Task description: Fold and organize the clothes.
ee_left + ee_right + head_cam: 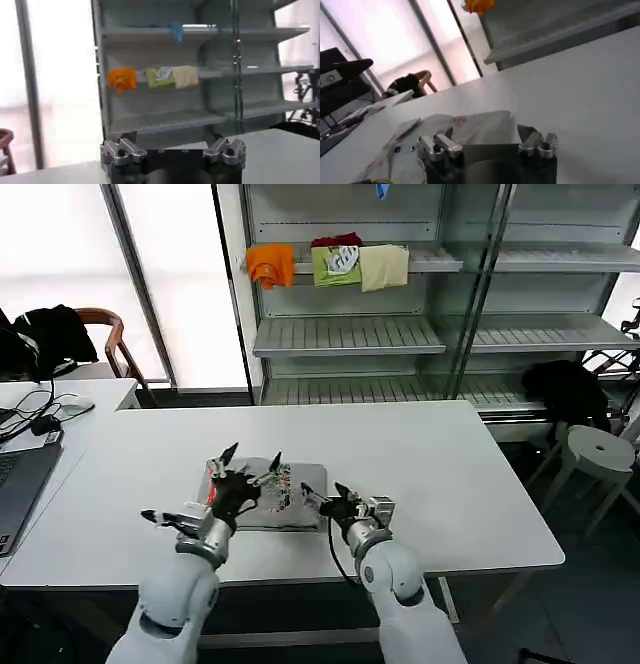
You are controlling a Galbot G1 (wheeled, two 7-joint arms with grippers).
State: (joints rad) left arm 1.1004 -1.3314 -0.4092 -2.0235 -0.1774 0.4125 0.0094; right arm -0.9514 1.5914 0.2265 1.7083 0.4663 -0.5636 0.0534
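Shirt (pixel 285 494): light grey, folded flat on white tabletop (pixel 420 474), lower centre of frame.
Left claw (pixel 250 464): fingers spread, empty, above shirt's left part.
Right claw (pixel 318 496): open, empty, at shirt's right edge.

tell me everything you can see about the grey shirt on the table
The grey shirt is light grey, soft cotton by the look, folded into a compact flat rectangle on the white table, near its front edge. A small multicolour print and a bit of red trim show on top. The left hand hovers open over it; the right hand sits at its right edge, contact unclear.
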